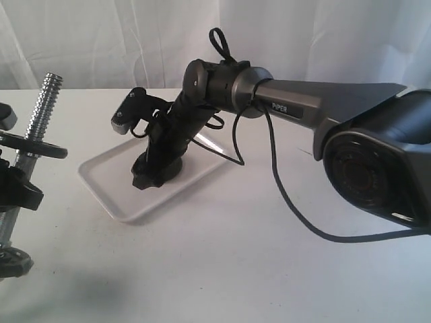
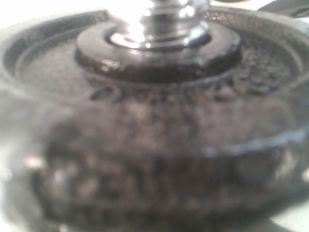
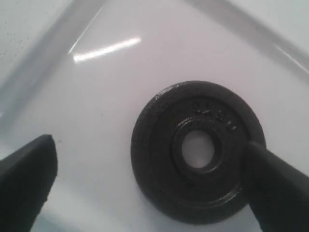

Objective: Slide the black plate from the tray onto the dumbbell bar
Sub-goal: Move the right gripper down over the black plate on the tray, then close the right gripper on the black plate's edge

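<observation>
The black plate (image 3: 198,150) lies flat in the white tray (image 1: 118,198), its centre hole showing white tray floor. My right gripper (image 3: 149,147) is open and low over it, one finger (image 3: 29,179) out on bare tray (image 3: 96,87), the other finger (image 3: 277,186) overlapping the plate's rim. In the exterior view the right gripper (image 1: 153,176) hides part of the plate. At the left edge the dumbbell bar (image 1: 42,114) stands tilted, threaded end up, carrying a black disc (image 1: 34,145). My left gripper (image 1: 17,188) clamps the bar below that disc. The left wrist view is filled by a blurred disc (image 2: 154,121) and chrome bar (image 2: 154,19).
The right arm's grey forearm (image 1: 323,101) and a dangling black cable (image 1: 289,202) cross the right half of the white table (image 1: 222,269). A white curtain hangs behind. Another black part (image 1: 13,259) sits at the bar's lower end.
</observation>
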Available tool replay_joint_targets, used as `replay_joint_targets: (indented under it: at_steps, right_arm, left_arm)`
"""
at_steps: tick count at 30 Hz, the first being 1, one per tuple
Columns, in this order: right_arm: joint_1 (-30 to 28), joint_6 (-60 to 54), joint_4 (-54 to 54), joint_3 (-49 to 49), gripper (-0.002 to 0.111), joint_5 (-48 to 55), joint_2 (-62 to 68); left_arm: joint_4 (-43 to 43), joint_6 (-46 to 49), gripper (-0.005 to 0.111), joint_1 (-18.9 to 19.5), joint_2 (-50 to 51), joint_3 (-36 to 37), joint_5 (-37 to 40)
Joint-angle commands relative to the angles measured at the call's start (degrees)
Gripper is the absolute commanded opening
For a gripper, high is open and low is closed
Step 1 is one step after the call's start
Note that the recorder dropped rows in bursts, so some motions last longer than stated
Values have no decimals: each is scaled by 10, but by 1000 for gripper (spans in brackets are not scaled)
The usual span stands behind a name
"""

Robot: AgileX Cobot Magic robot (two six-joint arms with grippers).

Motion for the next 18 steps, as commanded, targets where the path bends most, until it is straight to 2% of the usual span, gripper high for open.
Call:
replay_joint_targets:
  at_steps: [1, 10, 18]
  right_arm:
    - [-1, -52, -9, -2, 96, -25, 7]
    - [-4, -32, -2, -2, 96, -1, 13]
    - [-5, -36, 17, -1, 96, -37, 38]
  left_arm:
    - [-39, -2, 0, 0, -30, -19, -53]
    - [-39, -2, 0, 0, -30, -19, -52]
    - [-39, -2, 0, 0, -30, -19, -55]
